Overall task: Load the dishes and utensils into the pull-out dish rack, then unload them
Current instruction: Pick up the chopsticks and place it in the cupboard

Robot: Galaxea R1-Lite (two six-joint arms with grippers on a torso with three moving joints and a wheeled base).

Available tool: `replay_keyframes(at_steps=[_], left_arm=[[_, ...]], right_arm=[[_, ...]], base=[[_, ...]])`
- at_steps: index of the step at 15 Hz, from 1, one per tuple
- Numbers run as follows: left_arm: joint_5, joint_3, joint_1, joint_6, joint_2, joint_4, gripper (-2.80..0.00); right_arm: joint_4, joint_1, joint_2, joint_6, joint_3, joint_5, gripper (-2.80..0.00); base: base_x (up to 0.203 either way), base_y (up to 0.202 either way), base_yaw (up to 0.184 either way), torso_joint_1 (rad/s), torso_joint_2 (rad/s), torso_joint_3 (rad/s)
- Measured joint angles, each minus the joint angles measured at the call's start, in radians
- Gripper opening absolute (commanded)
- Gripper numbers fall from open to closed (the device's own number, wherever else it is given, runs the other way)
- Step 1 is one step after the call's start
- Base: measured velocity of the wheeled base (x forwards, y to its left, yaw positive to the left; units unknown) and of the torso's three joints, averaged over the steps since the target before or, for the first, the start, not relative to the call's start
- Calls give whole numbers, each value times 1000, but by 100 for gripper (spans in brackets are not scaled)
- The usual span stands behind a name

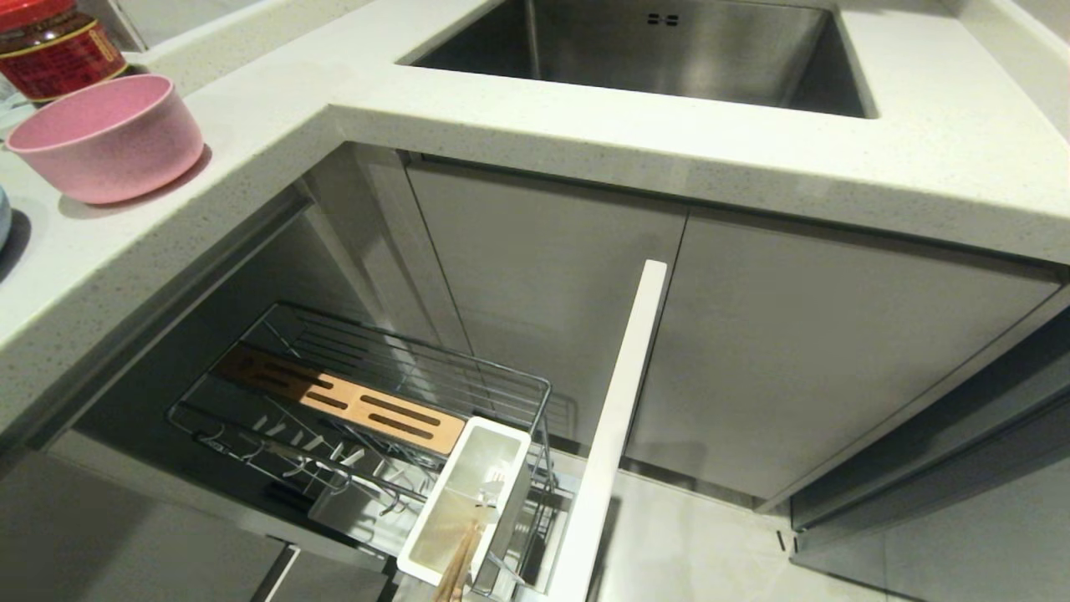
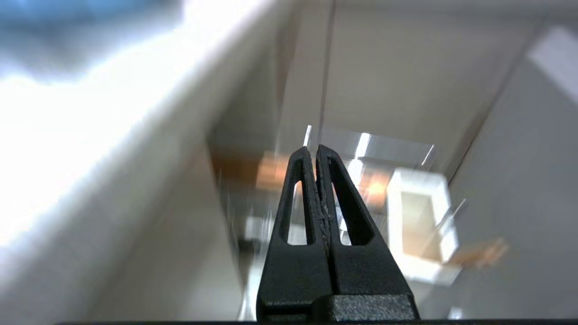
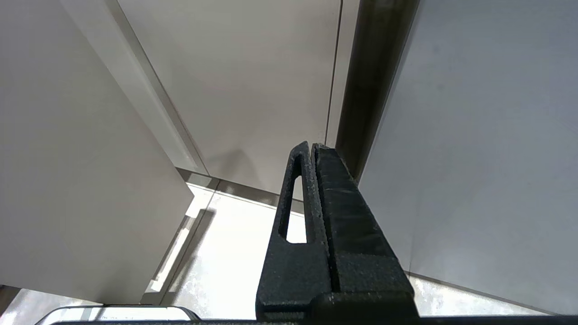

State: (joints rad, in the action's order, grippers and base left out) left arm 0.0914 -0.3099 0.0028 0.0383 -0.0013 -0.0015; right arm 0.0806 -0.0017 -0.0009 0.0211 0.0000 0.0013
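The pull-out dish rack [image 1: 376,368] stands drawn out under the counter, behind its pale front panel [image 1: 614,435]. Its white utensil holder [image 1: 464,502] holds the wooden chopsticks [image 1: 456,573] and what looks like the silver fork [image 1: 495,489]. The pink bowl [image 1: 104,138] sits on the counter at the left, with an edge of the light blue plate [image 1: 2,219] beside it. Neither gripper shows in the head view. My left gripper [image 2: 314,151] is shut and empty, held level beside the counter edge, short of the rack. My right gripper [image 3: 311,146] is shut and empty, facing cabinet doors.
A steel sink [image 1: 652,50] is set into the speckled counter [image 1: 919,150] behind the rack. A red-labelled jar [image 1: 50,46] stands behind the bowl. Closed cabinet doors [image 1: 836,351] face the rack's right side, with pale floor [image 1: 694,543] below.
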Motion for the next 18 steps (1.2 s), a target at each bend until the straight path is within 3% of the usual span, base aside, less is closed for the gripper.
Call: replay_keyframes(at_steps=[5,7,11,15,18], left_arm=[[109,-464,4,1,31,217,-280],[110,-660,2,2,114,254,-280],[-6,-937,1,5,370,273,-280],[-127,-1034,56,-42,624,285,-280],[-252,-1090,73,-127,785,340,-280]], right_arm=[[0,0,0,0,0,0,-280],[0,0,0,0,0,0,-280],[0,0,0,0,0,0,-280],[0,0,0,0,0,0,-280],[0,0,0,0,0,0,-280]], base=[[0,0,0,0,0,0],[0,0,0,0,0,0],[0,0,0,0,0,0],[0,0,0,0,0,0],[0,0,0,0,0,0]])
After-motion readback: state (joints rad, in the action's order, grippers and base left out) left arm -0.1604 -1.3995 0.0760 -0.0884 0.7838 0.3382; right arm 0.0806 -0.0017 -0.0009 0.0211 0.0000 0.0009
